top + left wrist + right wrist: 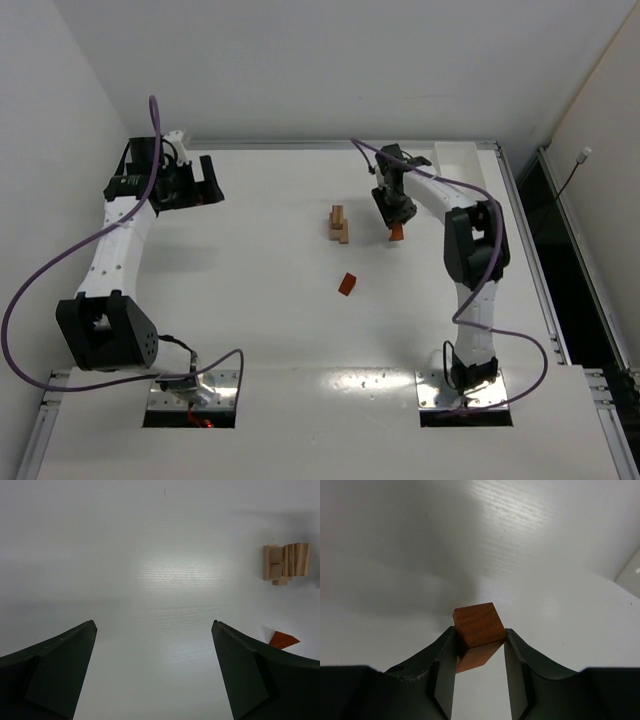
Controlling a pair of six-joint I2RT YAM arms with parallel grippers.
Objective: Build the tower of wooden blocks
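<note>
The tower (pixel 340 225) is only partly built. It is a short, narrow cluster of light tan pieces standing on the white counter (pixel 250 330), with no reddish piece on it yet. From above I cannot count its layers. In the left wrist view it shows pale square faces stacked against a piece with striped grain.

Two reddish pieces are left to place, as far as the pictures show. One is a reddish-brown block (pixel 479 626), clamped between the right jaws and held just to the right of the tower, apart from it. It has smooth faces and crisp edges, and its lower end seems to hang clear of the counter. The other is a reddish-brown rectangular block lying loose on the counter, nearer the arm bases than the tower. The left jaws stand wide apart and empty, well to the left of the tower.
</note>
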